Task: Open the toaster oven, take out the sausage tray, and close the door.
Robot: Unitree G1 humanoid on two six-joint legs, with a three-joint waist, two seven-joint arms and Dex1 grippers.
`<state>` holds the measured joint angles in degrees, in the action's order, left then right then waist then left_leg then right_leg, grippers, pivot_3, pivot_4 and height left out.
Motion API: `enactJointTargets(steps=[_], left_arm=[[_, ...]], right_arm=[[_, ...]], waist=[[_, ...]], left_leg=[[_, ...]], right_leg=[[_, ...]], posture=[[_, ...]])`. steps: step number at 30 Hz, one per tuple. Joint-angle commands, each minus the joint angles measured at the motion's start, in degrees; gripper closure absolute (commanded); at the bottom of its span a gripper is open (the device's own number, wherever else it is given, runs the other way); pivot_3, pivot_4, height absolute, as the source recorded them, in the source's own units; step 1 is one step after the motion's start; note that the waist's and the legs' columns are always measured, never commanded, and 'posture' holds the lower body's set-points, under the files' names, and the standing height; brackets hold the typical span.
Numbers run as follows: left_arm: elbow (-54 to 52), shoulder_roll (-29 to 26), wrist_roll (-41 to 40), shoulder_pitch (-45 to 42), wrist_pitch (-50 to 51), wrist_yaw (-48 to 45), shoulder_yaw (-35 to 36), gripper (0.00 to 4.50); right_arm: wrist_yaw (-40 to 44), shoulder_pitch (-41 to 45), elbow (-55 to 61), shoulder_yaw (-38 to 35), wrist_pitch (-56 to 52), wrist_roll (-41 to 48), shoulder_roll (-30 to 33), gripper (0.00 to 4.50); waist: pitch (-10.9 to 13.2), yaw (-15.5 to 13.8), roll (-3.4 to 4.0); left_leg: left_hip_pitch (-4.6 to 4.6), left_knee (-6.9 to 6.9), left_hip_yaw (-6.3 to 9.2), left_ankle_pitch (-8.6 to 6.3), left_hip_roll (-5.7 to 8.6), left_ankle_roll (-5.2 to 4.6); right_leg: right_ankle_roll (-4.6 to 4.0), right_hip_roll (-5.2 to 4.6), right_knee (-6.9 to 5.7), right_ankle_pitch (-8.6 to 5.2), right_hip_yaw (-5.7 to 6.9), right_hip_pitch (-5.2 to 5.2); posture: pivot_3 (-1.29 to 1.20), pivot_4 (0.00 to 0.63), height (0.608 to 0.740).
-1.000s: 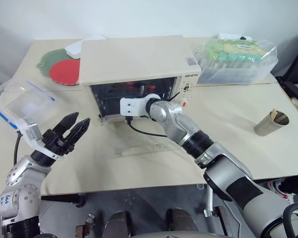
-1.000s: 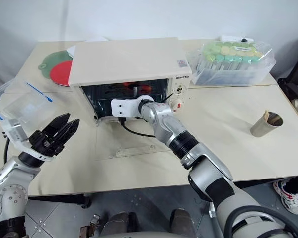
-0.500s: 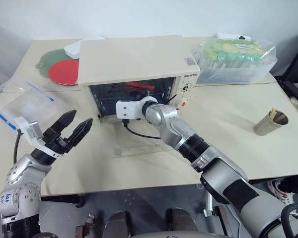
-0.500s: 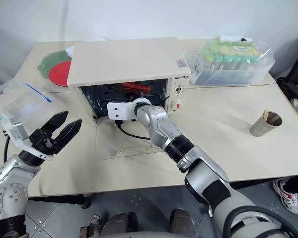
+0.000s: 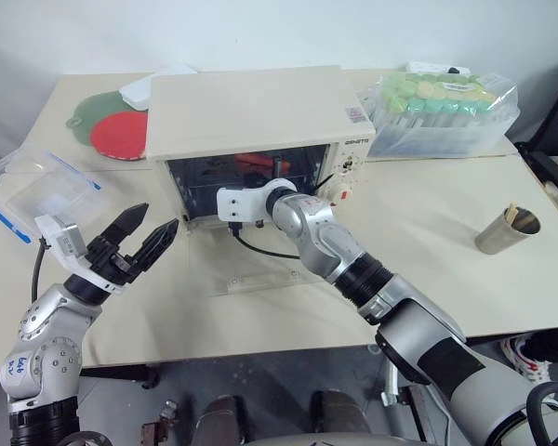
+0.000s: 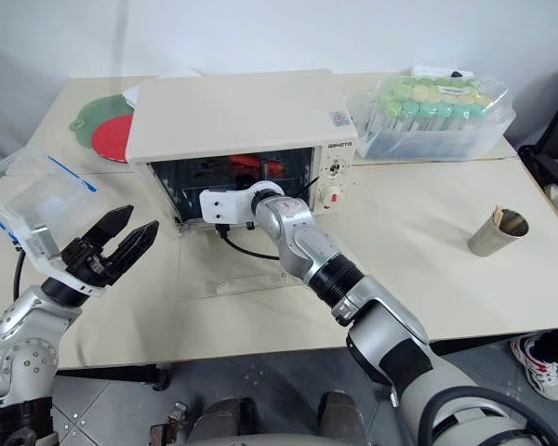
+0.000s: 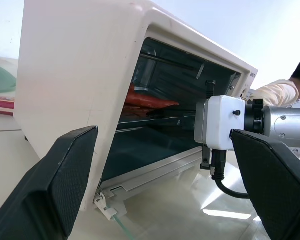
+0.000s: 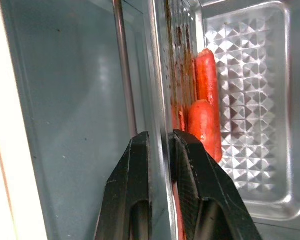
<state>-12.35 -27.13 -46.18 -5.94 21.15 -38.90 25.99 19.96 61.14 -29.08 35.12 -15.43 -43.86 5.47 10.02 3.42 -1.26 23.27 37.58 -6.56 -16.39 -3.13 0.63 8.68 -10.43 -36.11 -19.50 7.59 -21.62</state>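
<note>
The cream-white toaster oven (image 5: 251,111) stands mid-table with its glass door (image 5: 260,269) folded down flat in front of it. Inside lies the silver sausage tray (image 8: 250,100) holding red sausages (image 8: 205,105), which show through the opening (image 5: 256,160). My right gripper (image 8: 160,137) reaches into the oven with its fingers pinched on the tray's near rim. From the head views only its white wrist block (image 5: 245,203) shows at the opening. My left gripper (image 5: 141,235) hovers open and holding nothing, off the oven's left front corner.
A clear plastic box with a blue rim (image 5: 46,190) lies at the left edge. Red (image 5: 121,132) and green (image 5: 88,107) discs sit at the back left. A bag of capped tubes (image 5: 442,111) lies right of the oven, and a metal cup (image 5: 507,230) stands at the right.
My right gripper's fingers have closed onto the tray's rim inside the oven. My left gripper's fingers have spread a little wider, and that arm has stayed in place.
</note>
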Motion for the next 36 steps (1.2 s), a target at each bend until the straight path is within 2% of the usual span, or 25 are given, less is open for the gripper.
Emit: enactJointTargets(steps=[1,3,15,36], left_arm=[[0.2,-0.5,0.4,-0.7,-0.8,-0.3,0.0,0.0],[0.3,-0.5,0.4,-0.8,-0.8,-0.4,-0.2,0.0],[1.0,-0.8,0.2,-1.7,-0.3,-0.4,-1.0,0.0],[2.8,-4.6,-5.4,-0.6,5.9,-1.6,4.6,0.0]], right_arm=[[-0.6,-0.8,3.7,-0.3,-0.4,-0.9,-0.1,4.16],[-0.4,-1.4,4.6,-0.2,-0.6,-1.2,-0.1,4.44],[3.8,-5.3,13.7,-0.2,-1.9,-2.6,0.9,4.44],[13.8,-21.2,41.0,-1.2,0.1,-5.8,11.2,4.44]], waist=[[0.0,0.0,0.0],[0.0,0.0,-0.01],[0.0,0.0,-0.01],[0.0,-0.4,-0.02]], left_leg=[[0.0,0.0,0.0,0.0,0.0,0.0],[0.0,-0.02,0.0,0.0,0.0,0.0],[-0.01,-0.12,0.0,0.01,0.0,0.01],[-0.02,-0.19,0.0,0.01,0.02,0.02]], right_leg=[[0.0,0.0,0.02,0.0,0.0,0.0],[0.0,0.0,0.02,0.0,0.0,0.0],[0.0,0.02,0.08,0.0,0.02,0.0],[0.0,0.01,0.15,0.0,0.02,0.0]], posture=[[0.0,0.15,0.74],[0.0,0.15,0.74],[0.0,0.15,0.74],[0.0,0.15,0.74]])
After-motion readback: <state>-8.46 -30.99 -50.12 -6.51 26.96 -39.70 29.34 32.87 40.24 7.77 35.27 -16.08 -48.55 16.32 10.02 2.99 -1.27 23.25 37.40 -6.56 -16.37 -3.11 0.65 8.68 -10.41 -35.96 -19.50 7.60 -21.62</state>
